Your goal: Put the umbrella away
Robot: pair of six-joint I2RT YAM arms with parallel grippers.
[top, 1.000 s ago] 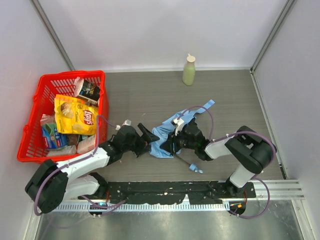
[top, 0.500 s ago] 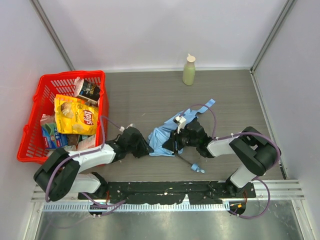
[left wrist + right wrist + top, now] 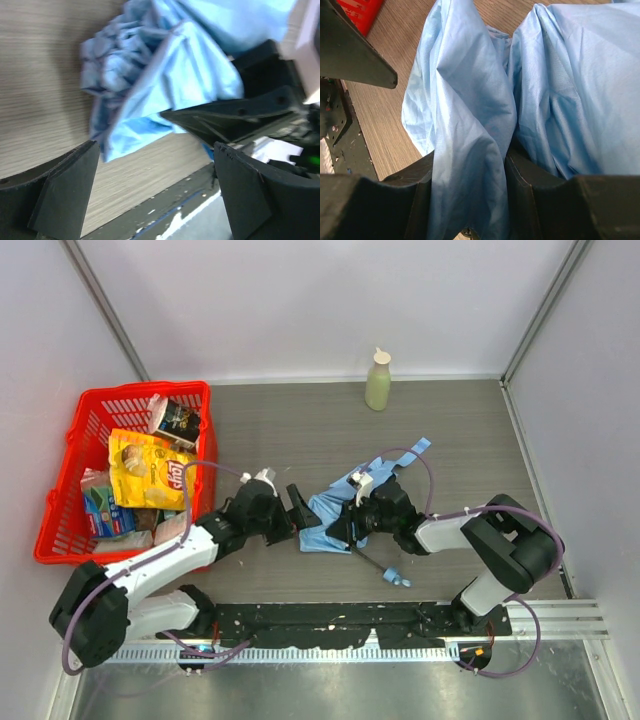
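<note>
one umbrella [image 3: 470,115] fold pinched by right gripper [image 3: 469,192] — left gripper [image 3: 156,160] agape.

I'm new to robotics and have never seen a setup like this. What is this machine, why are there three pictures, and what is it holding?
This is a pair of robot arms, the left arm and the right arm, bolted at the near edge of a table. The wide picture looks down from above and behind them. The two close-ups come from a camera on each wrist.

On the table lie a crumpled sky-blue umbrella, a red basket with snack packets in it on the left, and a pale green bottle standing at the back.

The right tool is pinching a fold of the umbrella's fabric. The left tool is wide open close to the fabric, holding nothing.
</note>
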